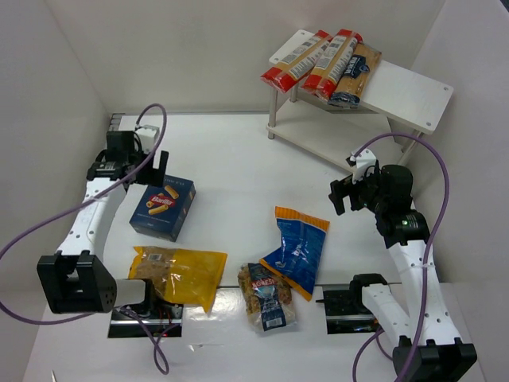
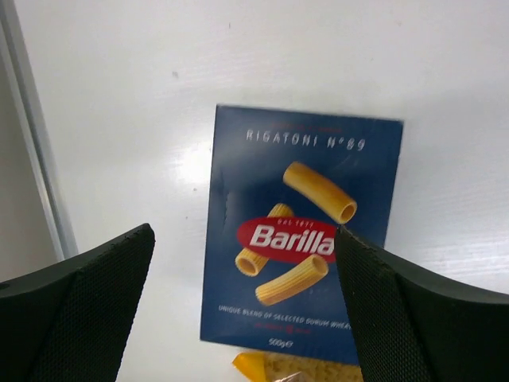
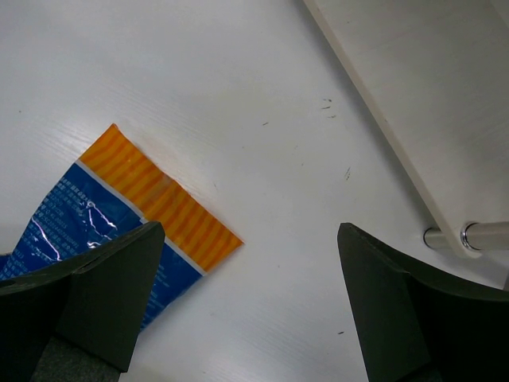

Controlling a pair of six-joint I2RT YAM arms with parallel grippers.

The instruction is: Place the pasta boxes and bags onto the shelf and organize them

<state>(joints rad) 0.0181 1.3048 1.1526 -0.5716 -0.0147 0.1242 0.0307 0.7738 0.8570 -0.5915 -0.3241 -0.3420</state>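
Note:
The dark blue pasta box [image 1: 163, 208] lies flat on the table at the left; the left wrist view shows its red oval logo [image 2: 306, 231]. My left gripper [image 1: 154, 172] hovers open above the box's far end, its jaws wide apart in the left wrist view [image 2: 244, 232]. The yellow bag [image 1: 179, 273] lies just in front of the box. The blue bag with the orange top [image 1: 298, 248] lies mid-table and the small clear bag [image 1: 269, 296] beside it. My right gripper [image 1: 343, 196] is open and empty above bare table, right of the blue bag [image 3: 119, 215]. The white shelf [image 1: 406, 91] stands at the back right.
Two long red-ended spaghetti packs [image 1: 314, 60] and a darker pack [image 1: 355, 76] lie on the shelf's top board. The lower board [image 1: 334, 135] shows beneath, and its edge and a metal leg [image 3: 469, 236] show in the right wrist view. White walls enclose the table.

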